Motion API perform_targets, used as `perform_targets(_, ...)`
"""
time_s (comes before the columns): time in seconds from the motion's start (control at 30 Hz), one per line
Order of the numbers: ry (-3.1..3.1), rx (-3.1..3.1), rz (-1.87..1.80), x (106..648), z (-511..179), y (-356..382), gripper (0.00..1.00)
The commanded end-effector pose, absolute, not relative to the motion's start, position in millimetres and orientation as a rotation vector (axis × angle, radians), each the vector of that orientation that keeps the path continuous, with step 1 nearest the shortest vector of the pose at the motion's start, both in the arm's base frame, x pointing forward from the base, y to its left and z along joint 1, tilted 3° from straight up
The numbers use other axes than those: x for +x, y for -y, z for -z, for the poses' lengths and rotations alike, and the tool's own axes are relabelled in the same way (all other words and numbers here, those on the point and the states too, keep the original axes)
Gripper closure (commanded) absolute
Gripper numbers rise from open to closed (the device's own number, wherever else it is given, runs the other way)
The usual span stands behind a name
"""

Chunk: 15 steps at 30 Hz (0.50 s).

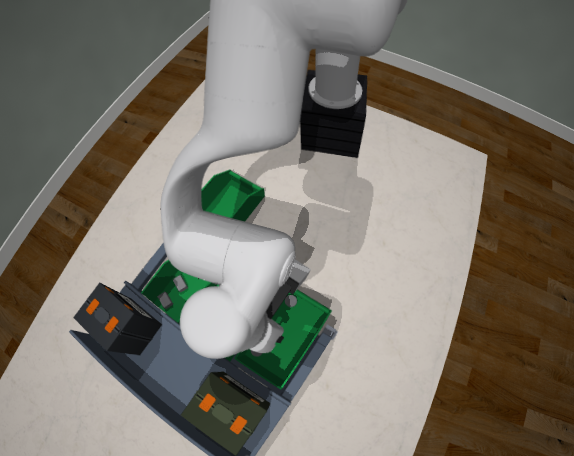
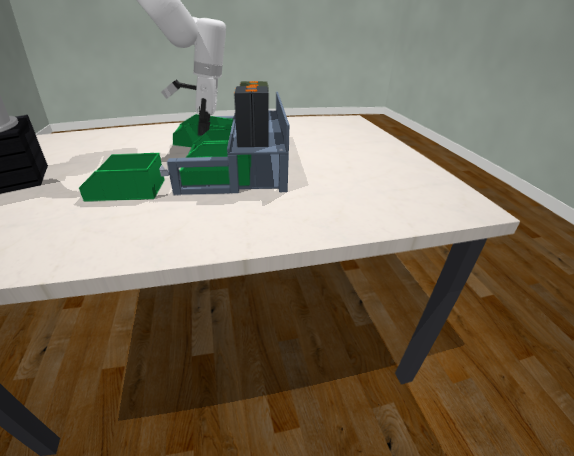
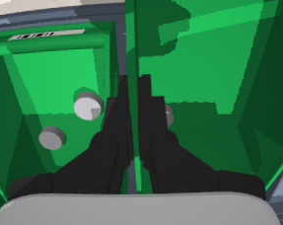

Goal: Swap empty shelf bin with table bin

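My gripper (image 2: 203, 131) (image 3: 136, 93) is shut on the left side wall, as the wrist view shows it, of the green open bin with a part (image 1: 303, 327) (image 2: 185, 134) (image 3: 208, 79). A grey round part (image 1: 290, 300) (image 3: 168, 115) shows on its floor. This bin is at the right end of the shelf (image 1: 173, 357) (image 2: 208, 162) and reaches farther forward than the bin beside it. Whether its base is clear of the shelf floor is hidden. The empty bin (image 1: 238, 197) (image 2: 123, 180) stands on its base on the table, before the shelf's left end; the arm covers part of it.
The middle bin (image 3: 60, 89) holds two round parts. The left bin (image 1: 153, 289) (image 2: 205, 176) holds two grey parts. A dark case (image 1: 133, 330) (image 2: 251, 120) and an olive case (image 1: 223, 395) stand on the shelf's upper board. The table (image 1: 408, 250) (image 2: 333, 210) surrounds the shelf.
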State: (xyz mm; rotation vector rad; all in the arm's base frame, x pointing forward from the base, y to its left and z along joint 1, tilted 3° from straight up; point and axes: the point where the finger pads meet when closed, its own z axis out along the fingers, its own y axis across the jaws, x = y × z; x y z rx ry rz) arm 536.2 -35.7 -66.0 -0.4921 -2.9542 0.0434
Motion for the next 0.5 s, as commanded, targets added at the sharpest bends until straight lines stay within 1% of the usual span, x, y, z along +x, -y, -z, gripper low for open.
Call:
perform_targets(0.0,2.962,-0.493,-0.043,539.4,64.2,36.1,1.00)
perform_targets(0.47,2.965,-0.493,-0.044,541.1,64.3,36.7,1.00)
